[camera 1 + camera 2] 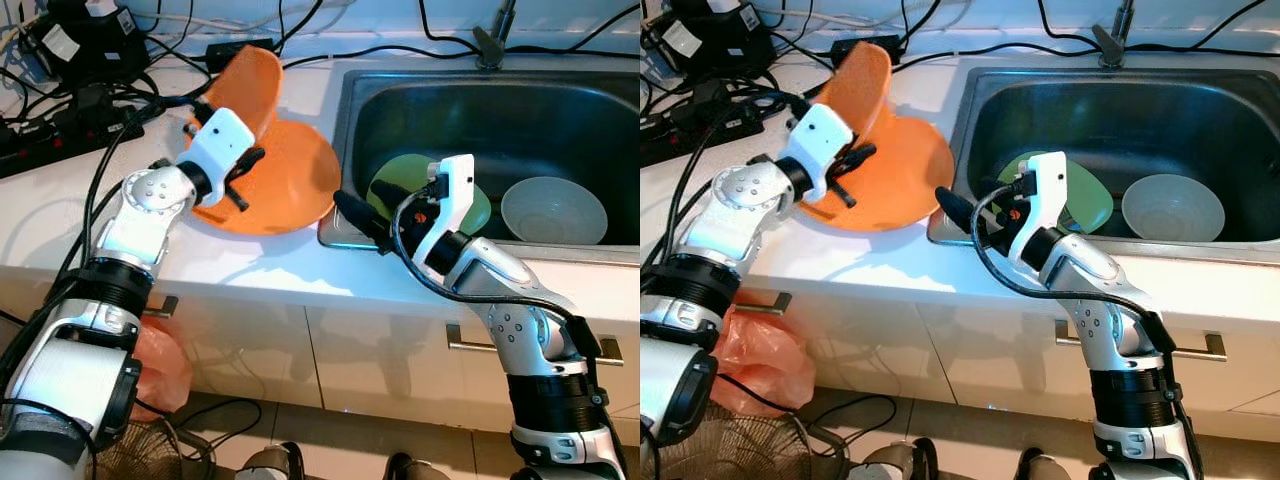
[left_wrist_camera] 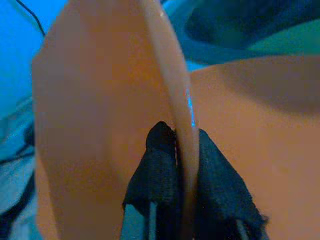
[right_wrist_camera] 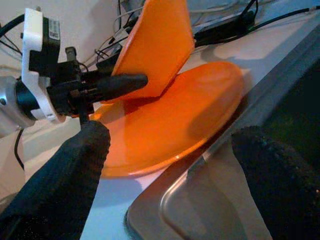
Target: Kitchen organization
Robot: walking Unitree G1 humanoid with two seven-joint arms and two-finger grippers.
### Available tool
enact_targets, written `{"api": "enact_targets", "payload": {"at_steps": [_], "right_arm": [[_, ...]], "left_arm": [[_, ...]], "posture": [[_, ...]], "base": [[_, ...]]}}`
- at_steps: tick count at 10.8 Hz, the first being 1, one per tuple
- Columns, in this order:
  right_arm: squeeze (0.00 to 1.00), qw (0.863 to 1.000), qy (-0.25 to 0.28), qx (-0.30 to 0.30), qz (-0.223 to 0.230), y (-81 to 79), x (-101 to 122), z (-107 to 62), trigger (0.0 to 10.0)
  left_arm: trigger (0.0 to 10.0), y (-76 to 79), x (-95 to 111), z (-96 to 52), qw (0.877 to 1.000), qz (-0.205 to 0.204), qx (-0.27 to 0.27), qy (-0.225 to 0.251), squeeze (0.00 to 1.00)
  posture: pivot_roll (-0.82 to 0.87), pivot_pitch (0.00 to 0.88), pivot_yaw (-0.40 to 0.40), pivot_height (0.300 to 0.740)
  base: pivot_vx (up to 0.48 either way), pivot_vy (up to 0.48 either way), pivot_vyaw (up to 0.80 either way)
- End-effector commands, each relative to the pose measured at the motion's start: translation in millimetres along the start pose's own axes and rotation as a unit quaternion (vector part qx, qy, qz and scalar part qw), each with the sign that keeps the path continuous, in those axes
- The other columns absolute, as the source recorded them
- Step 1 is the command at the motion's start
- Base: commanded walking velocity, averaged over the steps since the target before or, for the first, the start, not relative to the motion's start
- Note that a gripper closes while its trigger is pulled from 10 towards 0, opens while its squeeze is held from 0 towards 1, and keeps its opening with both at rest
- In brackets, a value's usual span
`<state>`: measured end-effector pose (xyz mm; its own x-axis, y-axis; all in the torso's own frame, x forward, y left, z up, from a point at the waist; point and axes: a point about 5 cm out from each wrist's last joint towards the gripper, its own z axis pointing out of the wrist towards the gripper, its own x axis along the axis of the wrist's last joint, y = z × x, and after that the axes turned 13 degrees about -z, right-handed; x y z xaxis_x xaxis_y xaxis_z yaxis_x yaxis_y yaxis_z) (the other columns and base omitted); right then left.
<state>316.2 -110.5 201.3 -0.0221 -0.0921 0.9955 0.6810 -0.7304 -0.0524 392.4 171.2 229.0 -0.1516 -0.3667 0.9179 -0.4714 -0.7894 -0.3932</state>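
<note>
Orange plastic plate (image 1: pixel 250 90), glossy and thin-rimmed, tilted up on edge over a second orange plate (image 1: pixel 290 185) lying flat on the white countertop (image 1: pixel 270 275) beside the sink (image 1: pixel 600 110). Pinched at its rim between the closed black fingers (image 2: pixel 160 175) of the left gripper (image 2: pixel 180 150). Right gripper (image 3: pixel 165 165) near the sink's front corner, fingers spread wide, flat plate's edge just ahead of the gap. Behind it in the basin, green plate (image 1: pixel 480 210) and pale bowl (image 1: pixel 553 210). Black cables (image 1: pixel 90 100) beyond the left gripper.
</note>
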Motion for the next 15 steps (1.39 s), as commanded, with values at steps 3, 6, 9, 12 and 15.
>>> {"api": "enact_targets", "payload": {"at_steps": [3, 6, 9, 12, 15], "right_arm": [[0.0, 0.999, 0.022, -0.014, 0.026, 6.5, 11, 4.0, 10.0], [0.0, 0.997, 0.05, -0.031, 0.054, 16.7, 27, 8.2, 10.0], [0.0, 0.996, 0.066, -0.034, 0.05, 25.8, 43, 11.3, 10.0], [0.0, 0.995, 0.09, -0.014, 0.03, 26.0, 74, 18.5, 10.0], [0.0, 0.994, 0.103, -0.012, 0.027, 27.8, 83, 19.9, 10.0]], "left_arm": [[0.0, 16.7, -2, -6.0, 0.992, 0.104, 0.049, 0.061, 0.0], [0.0, 35.4, -4, -13.2, 0.969, 0.189, 0.097, 0.129, 0.0], [0.0, 64.8, -13, -10.8, 0.948, 0.273, 0.074, 0.145, 0.0], [0.0, 88.1, -27, -2.3, 0.926, 0.351, 0.05, 0.133, 0.0], [0.0, 93.6, -33, 1.5, 0.916, 0.378, 0.041, 0.125, 0.0]], "posture": [[0.05, 0.134, 0.111, 0.74], [0.05, 0.131, 0.105, 0.74], [0.04, 0.123, 0.094, 0.74], [0.04, 0.117, 0.09, 0.74], [0.03, 0.114, 0.093, 0.74]], "base": [[0.0, 0.0, 0.0], [0.0, 0.0, 0.0], [0.0, 0.0, 0.0], [0.0, 0.0, 0.0], [0.0, 0.0, 0.0]]}}
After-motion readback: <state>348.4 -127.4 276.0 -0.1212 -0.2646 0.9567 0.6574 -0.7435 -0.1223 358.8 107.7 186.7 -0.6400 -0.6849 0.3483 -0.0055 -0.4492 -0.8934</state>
